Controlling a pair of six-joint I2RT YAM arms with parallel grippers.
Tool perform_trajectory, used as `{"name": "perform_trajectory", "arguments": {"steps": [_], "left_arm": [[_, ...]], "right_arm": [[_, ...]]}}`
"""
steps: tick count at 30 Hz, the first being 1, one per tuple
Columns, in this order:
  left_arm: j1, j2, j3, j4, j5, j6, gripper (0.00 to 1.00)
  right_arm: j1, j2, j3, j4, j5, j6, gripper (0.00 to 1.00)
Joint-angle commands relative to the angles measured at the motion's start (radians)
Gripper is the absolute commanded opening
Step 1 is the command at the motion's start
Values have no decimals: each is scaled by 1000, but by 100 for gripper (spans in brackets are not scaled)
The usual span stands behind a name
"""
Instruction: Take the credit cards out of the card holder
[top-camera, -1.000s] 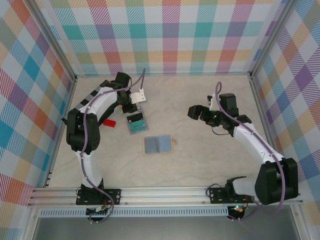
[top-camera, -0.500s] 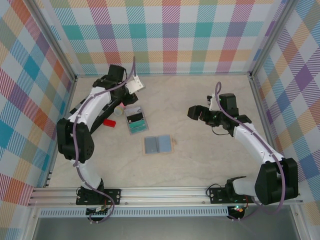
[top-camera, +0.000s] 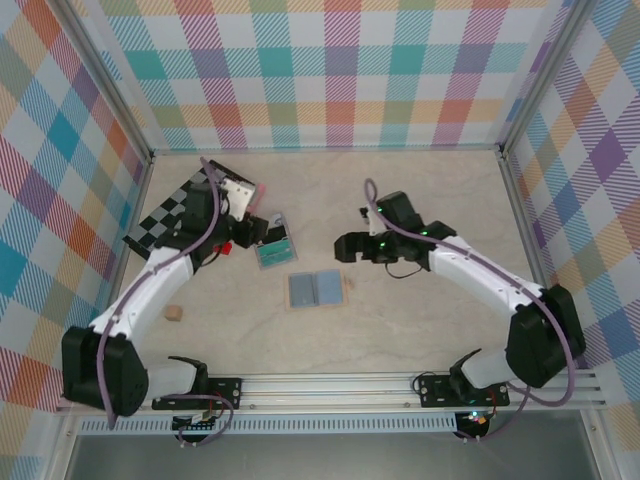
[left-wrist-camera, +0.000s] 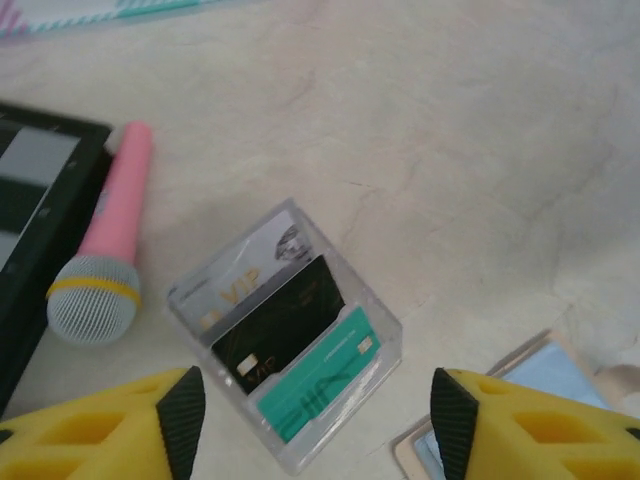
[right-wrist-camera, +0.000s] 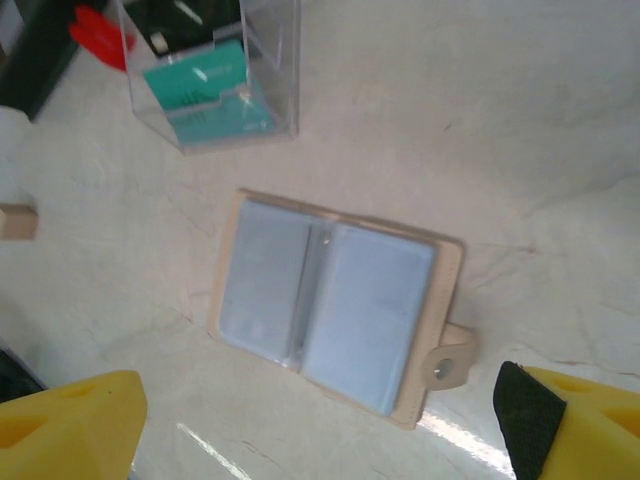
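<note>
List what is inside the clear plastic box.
The clear box holds three cards: silver card, black card, teal card frontmost. Each hides the lower part of the one behind.

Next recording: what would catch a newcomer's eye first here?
The card holder lies open flat mid-table, blue panels up. Just beyond it sits a clear case with silver, black and teal cards. The left gripper hovers over the case, the right gripper over the card holder, both open.
</note>
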Motion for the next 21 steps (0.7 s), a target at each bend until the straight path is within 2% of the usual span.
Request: {"name": "perform_trajectory", "arguments": {"steps": [1, 3, 4, 5, 9, 11, 14, 21], "left_arm": [[13, -107, -78, 94, -216, -310, 74], [13, -156, -120, 67, -283, -379, 81], [13, -179, -132, 35, -330, -434, 94], [13, -196, -140, -3, -379, -493, 100], [13, -209, -138, -128, -384, -562, 100], [13, -189, -123, -183, -341, -579, 100], [13, -162, -129, -201, -260, -599, 100], [13, -132, -175, -203, -149, -675, 100]], "right_arm": [[84, 95, 71, -104, 129, 34, 91], [129, 160, 112, -129, 151, 52, 91], [151, 195, 132, -136, 156, 58, 91], [169, 227, 156, -144, 158, 65, 91], [224, 356, 258, -198, 177, 92, 90], [242, 412, 309, -226, 195, 107, 89], [252, 480, 365, -267, 211, 124, 88], [252, 574, 448, -367, 243, 137, 85]]}}
